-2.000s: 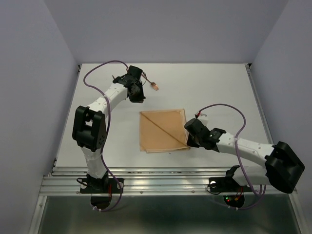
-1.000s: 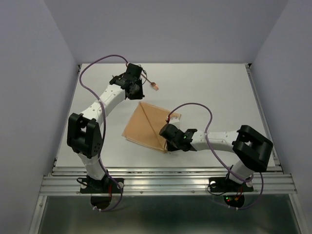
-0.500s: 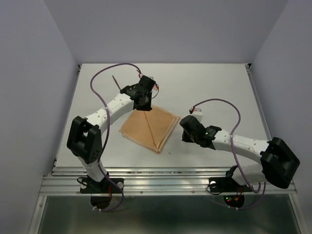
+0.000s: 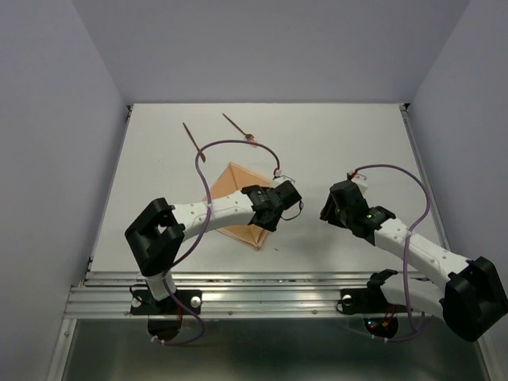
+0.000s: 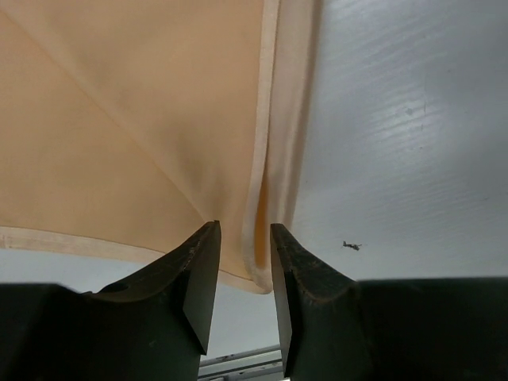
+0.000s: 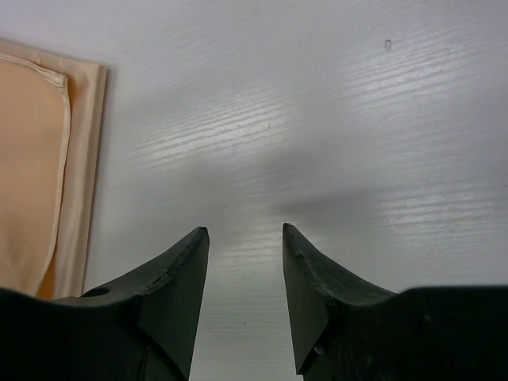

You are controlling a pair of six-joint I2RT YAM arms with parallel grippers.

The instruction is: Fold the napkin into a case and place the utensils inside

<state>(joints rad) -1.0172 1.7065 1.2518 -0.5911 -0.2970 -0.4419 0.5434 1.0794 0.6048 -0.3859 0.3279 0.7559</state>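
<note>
The right gripper (image 4: pixel 329 208) hangs just right of the napkin (image 4: pixel 230 184). Its wrist view shows the gripper (image 6: pixel 244 238) released, jaws parted over bare white table (image 6: pixel 333 103) with nothing between them. The napkin's (image 6: pixel 36 159) layered, hemmed edge lies off to the left, clear of the fingers (image 6: pixel 178 270).

The left gripper (image 4: pixel 266 208) sits over the napkin's right side. Its wrist view shows the gripper (image 5: pixel 238 246) also let go, jaws standing apart above a folded corner of the napkin (image 5: pixel 119 135). A hem runs up from the gap, and nothing is pinched.

The tan napkin lies folded flat at mid-table (image 4: pixel 357 143), turned corner-on like a diamond.

Beyond the napkin's far corner, well apart from it, lie the plain utensil (image 4: pixel 192 136) and the forked utensil (image 4: pixel 237 127), untouched.
</note>
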